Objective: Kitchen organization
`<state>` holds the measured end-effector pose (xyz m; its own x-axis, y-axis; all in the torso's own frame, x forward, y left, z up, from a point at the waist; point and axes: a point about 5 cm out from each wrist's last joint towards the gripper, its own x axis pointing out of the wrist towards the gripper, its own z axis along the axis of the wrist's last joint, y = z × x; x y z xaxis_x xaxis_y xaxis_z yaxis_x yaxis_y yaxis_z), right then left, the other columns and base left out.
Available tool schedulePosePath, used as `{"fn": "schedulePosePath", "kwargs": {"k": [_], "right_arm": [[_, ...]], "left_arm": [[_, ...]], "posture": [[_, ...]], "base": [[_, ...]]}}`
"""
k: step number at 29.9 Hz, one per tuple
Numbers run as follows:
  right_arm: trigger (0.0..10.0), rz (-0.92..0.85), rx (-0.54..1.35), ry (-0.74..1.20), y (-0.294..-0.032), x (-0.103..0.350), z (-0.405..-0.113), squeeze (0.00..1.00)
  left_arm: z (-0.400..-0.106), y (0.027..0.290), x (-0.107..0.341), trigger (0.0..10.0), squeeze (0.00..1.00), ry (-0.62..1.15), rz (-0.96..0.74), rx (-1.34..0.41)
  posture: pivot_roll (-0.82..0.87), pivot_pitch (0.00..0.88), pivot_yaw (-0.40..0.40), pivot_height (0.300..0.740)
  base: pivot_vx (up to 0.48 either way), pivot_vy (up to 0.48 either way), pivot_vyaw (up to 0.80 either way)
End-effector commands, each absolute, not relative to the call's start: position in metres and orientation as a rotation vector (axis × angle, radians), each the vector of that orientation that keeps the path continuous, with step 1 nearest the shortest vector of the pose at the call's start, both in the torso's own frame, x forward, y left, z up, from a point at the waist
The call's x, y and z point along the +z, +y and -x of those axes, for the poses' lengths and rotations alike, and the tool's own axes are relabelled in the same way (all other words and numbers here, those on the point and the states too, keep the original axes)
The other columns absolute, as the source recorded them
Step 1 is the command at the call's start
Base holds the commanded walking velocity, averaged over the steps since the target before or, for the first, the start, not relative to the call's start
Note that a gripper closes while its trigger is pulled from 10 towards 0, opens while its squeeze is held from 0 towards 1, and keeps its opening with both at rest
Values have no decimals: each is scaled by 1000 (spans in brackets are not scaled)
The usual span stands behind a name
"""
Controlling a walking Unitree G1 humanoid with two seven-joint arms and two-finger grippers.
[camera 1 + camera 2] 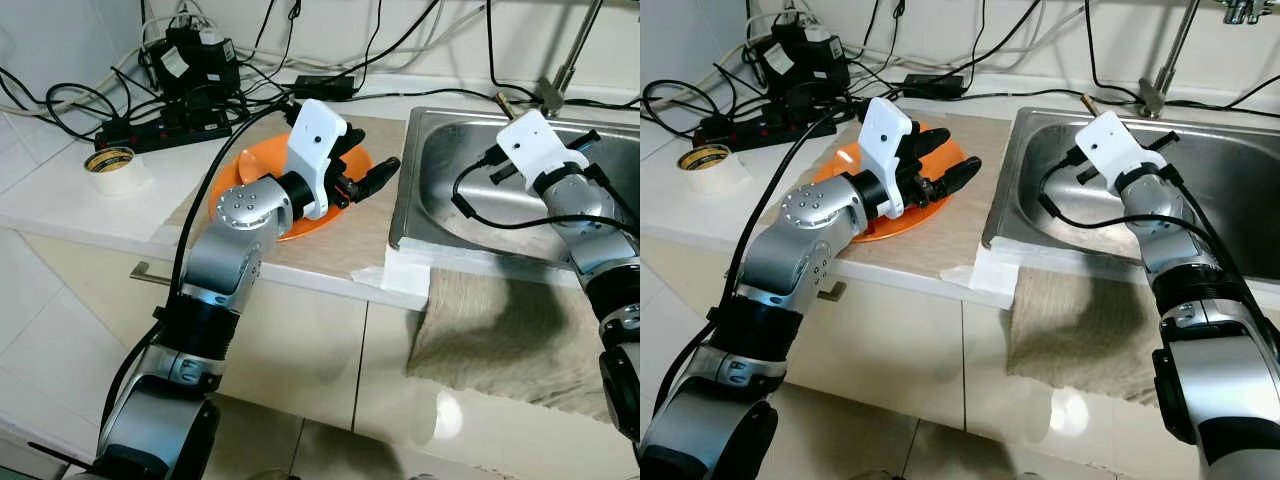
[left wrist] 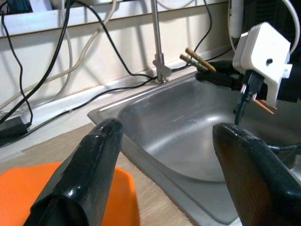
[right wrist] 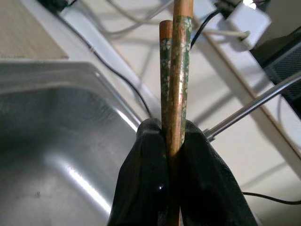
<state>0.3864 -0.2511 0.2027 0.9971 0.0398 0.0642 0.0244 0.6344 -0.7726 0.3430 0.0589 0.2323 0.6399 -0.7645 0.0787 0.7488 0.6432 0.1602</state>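
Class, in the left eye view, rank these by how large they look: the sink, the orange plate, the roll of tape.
1. Sink, largest, though cut off at the frame edge.
2. Orange plate, partly hidden by the left arm.
3. Roll of tape, smallest.

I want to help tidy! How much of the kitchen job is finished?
Hard to tell what is finished. In hand: the right end effector pinches a pair of chopsticks over the sink. The left end effector is open above the orange plate. Left: putting chopsticks and plate away.
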Motion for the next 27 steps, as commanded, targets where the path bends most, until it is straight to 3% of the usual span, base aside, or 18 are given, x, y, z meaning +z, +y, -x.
{"fn": "schedulePosePath", "kwargs": {"k": [1, 2, 14, 27], "right_arm": [[10000, 896, 5, -70, -252, 201, -386, 125], [10000, 898, -8, -43, -255, 196, -385, 1000], [10000, 943, 2, 115, -262, 161, -377, 1000], [10000, 941, 22, 138, -258, 155, -376, 1000]], "left_arm": [[-343, 61, 241, 10000, 0, -164, -124, -863], [-342, 62, 244, 10000, 0, -173, -125, -863], [-340, 65, 255, 10000, 0, -194, -142, -868], [-338, 65, 259, 10000, 0, -196, -156, -878]], "posture": [[-13, 0, 95, 740], [-8, 0, 97, 740], [7, 0, 109, 740], [7, 0, 110, 740]], "base": [[0, 0, 0], [0, 0, 0], [0, 0, 0], [0, 0, 0]]}}
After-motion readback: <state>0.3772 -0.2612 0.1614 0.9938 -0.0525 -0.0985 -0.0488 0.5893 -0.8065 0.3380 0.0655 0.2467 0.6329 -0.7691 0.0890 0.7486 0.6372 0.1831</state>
